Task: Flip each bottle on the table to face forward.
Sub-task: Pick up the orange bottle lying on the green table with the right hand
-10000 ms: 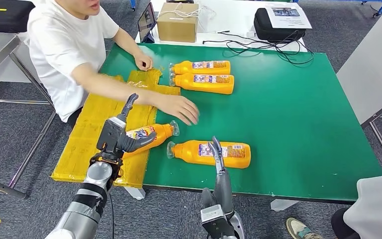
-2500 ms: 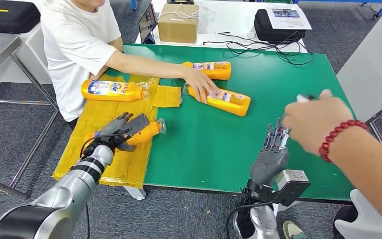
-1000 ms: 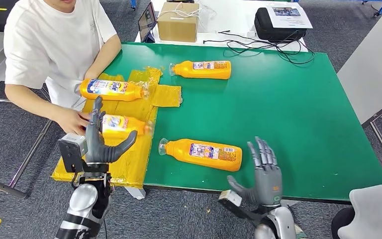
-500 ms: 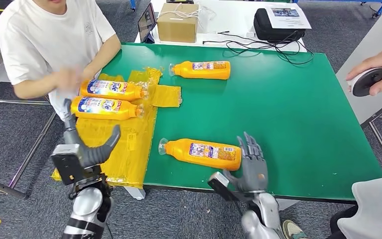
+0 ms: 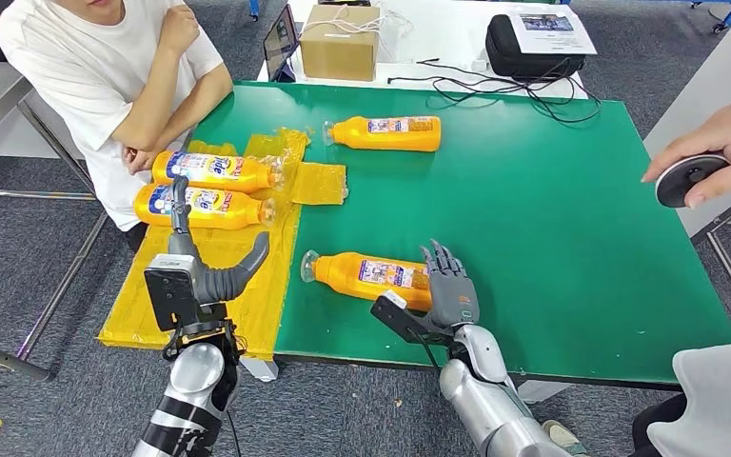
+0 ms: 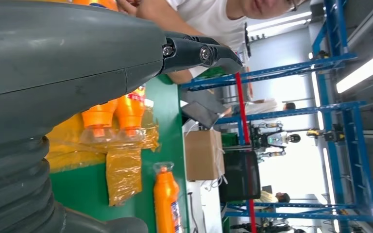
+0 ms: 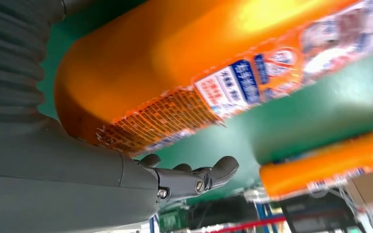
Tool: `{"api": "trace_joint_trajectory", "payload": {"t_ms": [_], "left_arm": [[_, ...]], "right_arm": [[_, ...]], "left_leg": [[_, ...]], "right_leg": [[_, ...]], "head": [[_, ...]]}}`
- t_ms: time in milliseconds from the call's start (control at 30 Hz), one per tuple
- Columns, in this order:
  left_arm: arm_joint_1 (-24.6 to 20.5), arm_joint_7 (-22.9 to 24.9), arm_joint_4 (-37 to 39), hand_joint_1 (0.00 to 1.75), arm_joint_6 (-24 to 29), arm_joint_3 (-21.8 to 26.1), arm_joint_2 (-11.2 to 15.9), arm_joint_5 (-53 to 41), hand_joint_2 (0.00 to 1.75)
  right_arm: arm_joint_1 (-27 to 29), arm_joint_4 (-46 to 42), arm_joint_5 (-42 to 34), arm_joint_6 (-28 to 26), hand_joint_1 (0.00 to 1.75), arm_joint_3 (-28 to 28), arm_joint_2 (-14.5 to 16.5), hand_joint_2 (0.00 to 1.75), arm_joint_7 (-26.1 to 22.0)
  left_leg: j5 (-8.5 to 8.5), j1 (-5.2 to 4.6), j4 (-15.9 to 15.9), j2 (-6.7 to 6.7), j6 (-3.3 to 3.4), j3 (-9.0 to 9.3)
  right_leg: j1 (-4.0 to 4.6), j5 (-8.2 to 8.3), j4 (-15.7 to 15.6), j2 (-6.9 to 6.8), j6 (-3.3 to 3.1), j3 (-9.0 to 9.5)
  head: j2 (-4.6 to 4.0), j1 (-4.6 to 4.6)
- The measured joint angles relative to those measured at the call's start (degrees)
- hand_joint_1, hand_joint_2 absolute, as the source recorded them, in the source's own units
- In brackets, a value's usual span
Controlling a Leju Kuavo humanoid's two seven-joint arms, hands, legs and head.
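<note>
An orange bottle (image 5: 366, 274) lies on its side near the front edge of the green table (image 5: 552, 219), cap to the left, small-print label up. My right hand (image 5: 447, 286) stands against its base end, fingers spread and touching it; the right wrist view shows this bottle (image 7: 175, 58) close above the dark fingers (image 7: 194, 177). Over the yellow mat (image 5: 143, 286) my left hand (image 5: 200, 267) hovers open, holding nothing. Two bottles (image 5: 214, 169) (image 5: 205, 205) lie side by side on the mat, blue labels up. Another bottle (image 5: 385, 133) lies at the table's far side.
A person in a white shirt (image 5: 95, 67) sits at the far left with arms folded. Another person's hand holds a round black-and-white device (image 5: 685, 179) at the right edge. A cardboard box (image 5: 340, 43), a black case (image 5: 533, 48) and cables (image 5: 495, 90) lie behind the table.
My right hand has moved forward and left to the near bottle's base, and that bottle has shifted a little left. The seated person's hands have left the two mat bottles. My left hand has risen slightly.
</note>
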Motion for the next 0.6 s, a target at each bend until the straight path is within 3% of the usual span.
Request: {"api": "trace_joint_trajectory", "payload": {"t_ms": [333,367,500,600], "left_arm": [[0.1,3.1,0.2,0.0,-3.0,-0.4,0.0,1.0,1.75],[0.1,3.2,0.2,0.0,-3.2,-0.4,0.0,1.0,1.75],[0.0,3.6,0.3,0.0,-3.9,-0.5,0.0,1.4,1.75],[-1.0,4.3,1.4,0.0,-5.4,-0.7,-0.2,2.9,1.75]], "right_arm": [[-4.3,3.6,0.5,10.2,0.0,3.3,0.2,1.75,10.3],[-4.5,3.8,0.4,10.6,0.06,3.4,0.2,1.75,10.5],[-5.1,4.4,-0.2,12.2,1.61,3.8,0.0,1.75,11.6],[-6.0,5.1,-1.1,14.2,1.75,4.5,-0.3,1.75,11.6]], "left_leg": [[-0.01,0.0,0.0,0.12,0.0,0.28],[-0.02,0.0,0.0,0.12,0.0,0.31],[-0.01,0.0,0.0,0.19,0.0,0.37],[-0.01,0.0,0.0,0.27,0.0,0.41]], "right_leg": [[0.0,0.01,0.0,0.05,-0.01,0.21],[0.0,0.01,0.0,0.05,-0.01,0.24],[0.0,0.06,0.0,0.06,-0.09,0.25],[0.01,0.12,0.0,0.07,-0.16,0.26]], "head": [[0.0,0.01],[0.0,0.01],[0.0,-0.01],[0.0,0.0]]}}
